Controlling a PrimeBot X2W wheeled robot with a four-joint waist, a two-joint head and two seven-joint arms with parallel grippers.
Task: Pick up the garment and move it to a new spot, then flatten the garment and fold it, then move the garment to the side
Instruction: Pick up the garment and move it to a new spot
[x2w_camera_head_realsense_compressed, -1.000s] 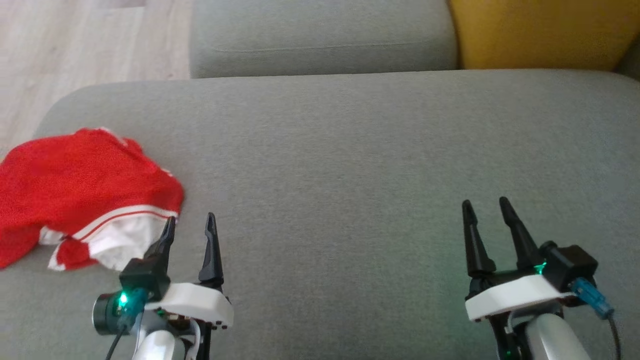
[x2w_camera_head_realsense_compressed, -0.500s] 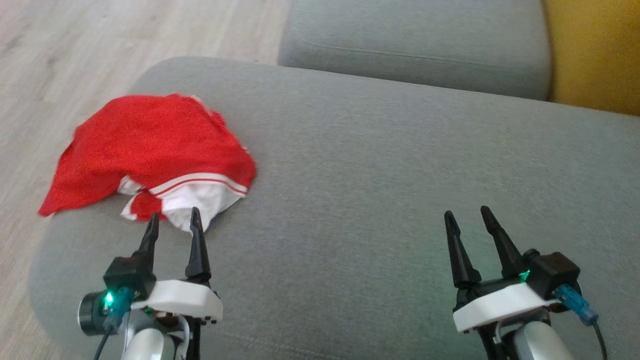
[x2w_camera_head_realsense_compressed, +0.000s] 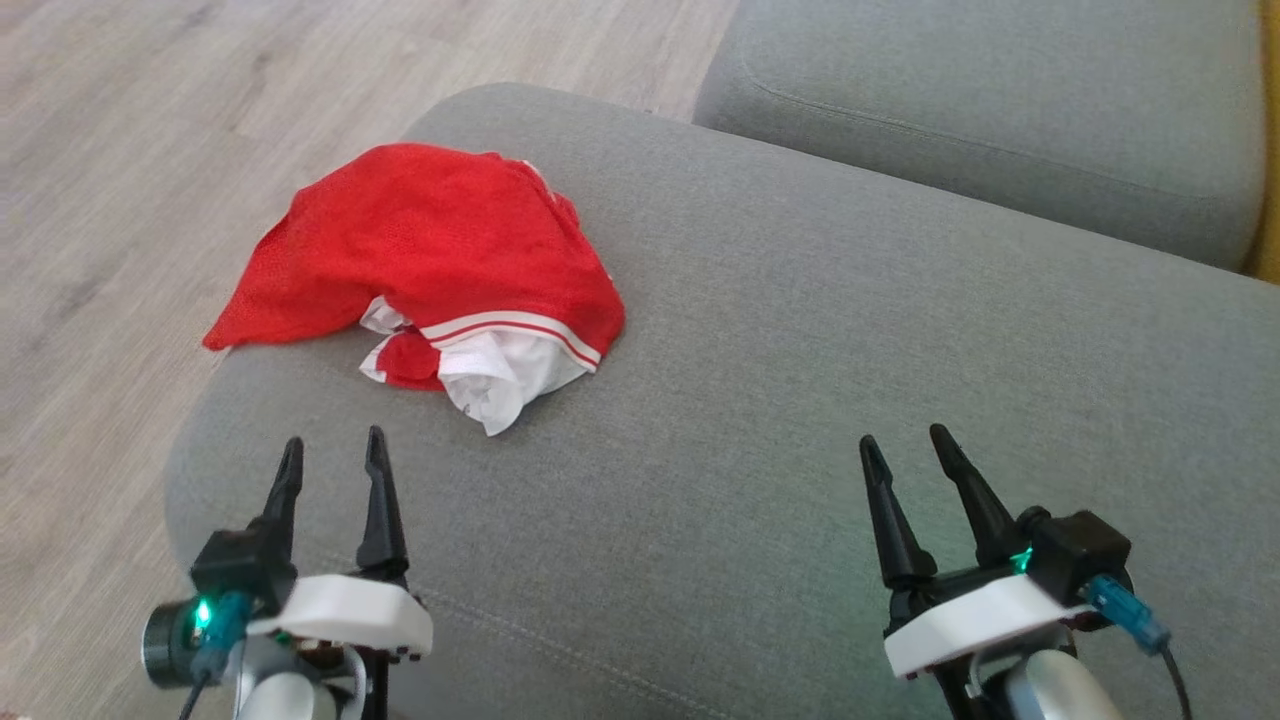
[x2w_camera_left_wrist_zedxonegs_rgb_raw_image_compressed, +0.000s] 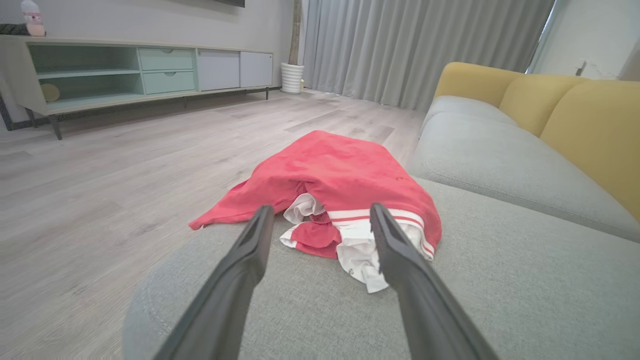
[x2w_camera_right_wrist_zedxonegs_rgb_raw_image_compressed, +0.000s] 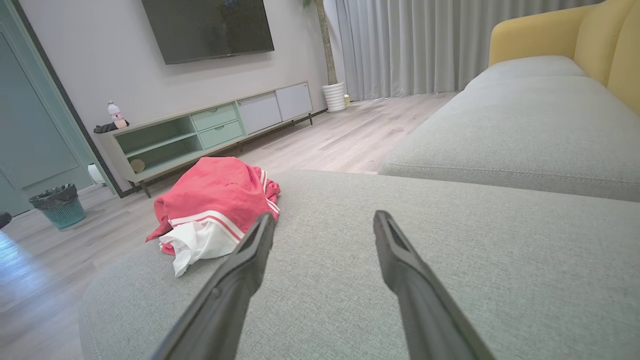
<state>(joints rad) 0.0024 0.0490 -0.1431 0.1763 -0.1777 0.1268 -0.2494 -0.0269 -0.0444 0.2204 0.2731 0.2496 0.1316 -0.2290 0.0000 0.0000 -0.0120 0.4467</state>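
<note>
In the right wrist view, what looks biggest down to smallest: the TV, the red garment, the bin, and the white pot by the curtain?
1. red garment and TV: about alike, and the garment lies much nearer the camera, so no ranking between them.
2. bin
3. white pot

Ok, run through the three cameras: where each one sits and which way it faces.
Head view: up on the head, looking down at the grey sofa seat and red garment; left gripper and right gripper show, both open.
Left wrist view: low over the seat, facing the garment, seen between its own two fingers.
Right wrist view: low, facing along the seat towards the cabinet; own fingers show.
Both wrist views share the garment and the cabinet.
</note>
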